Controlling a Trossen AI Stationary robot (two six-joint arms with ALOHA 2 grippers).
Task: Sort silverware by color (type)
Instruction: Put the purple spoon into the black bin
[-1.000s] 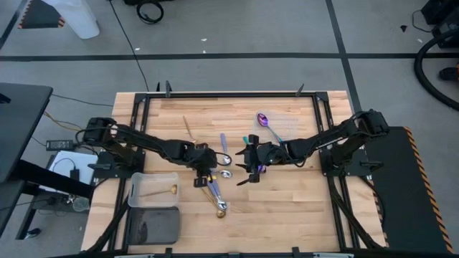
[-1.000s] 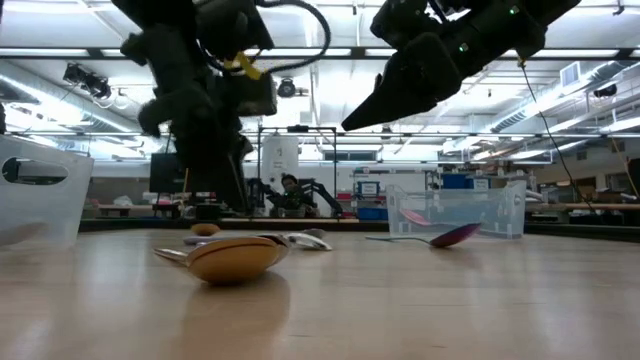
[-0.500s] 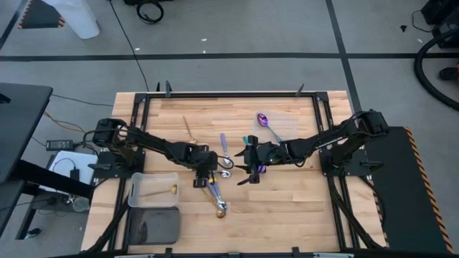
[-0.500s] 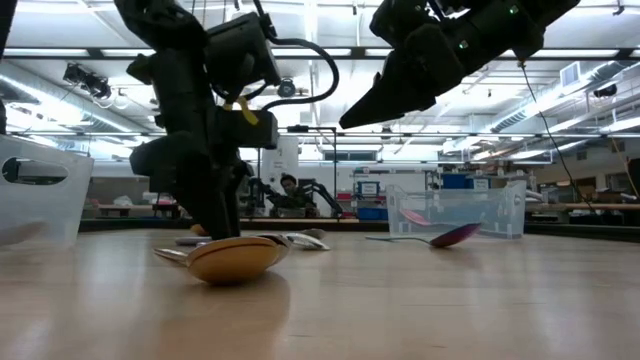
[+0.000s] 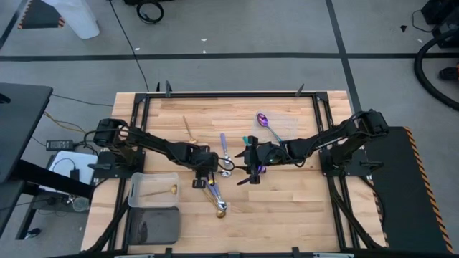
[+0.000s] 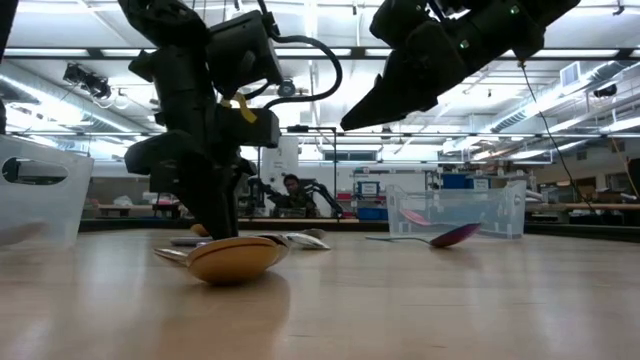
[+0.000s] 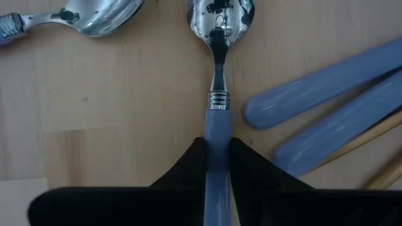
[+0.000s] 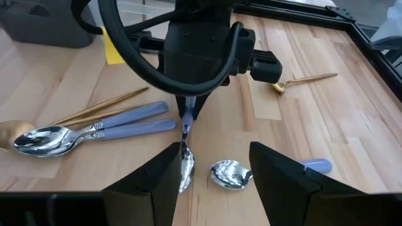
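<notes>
A silver spoon with a lavender handle [image 7: 218, 69] lies on the wood table, and my left gripper [image 7: 217, 145] stands over it, shut on its handle. Beside it lie two more lavender handles [image 7: 314, 88], another silver spoon bowl [image 7: 94, 16] and a gold spoon [image 6: 232, 258]. A purple-blue spoon [image 5: 265, 122] and a thin gold utensil [image 5: 188, 127] lie farther back. My right gripper [image 8: 213, 152] hangs open above the table, just right of the left one, holding nothing. My left gripper pinches the lavender handle [image 7: 217, 129] between its two fingers, a short way behind the ringed neck. The fingers come from above, pointing steeply down, one on each long side of the handle. The spoon's bowl [image 8: 185, 168] rests on the table.
A clear container [image 5: 153, 188] with a gold spoon inside and a dark one [image 5: 153, 223] stand at the near left. Another clear container [image 6: 455, 212] stands at the far right. A black frame [image 5: 229, 94] rims the table.
My left gripper has come down toward the table, onto the lavender-handled spoon. The right arm has kept still.
</notes>
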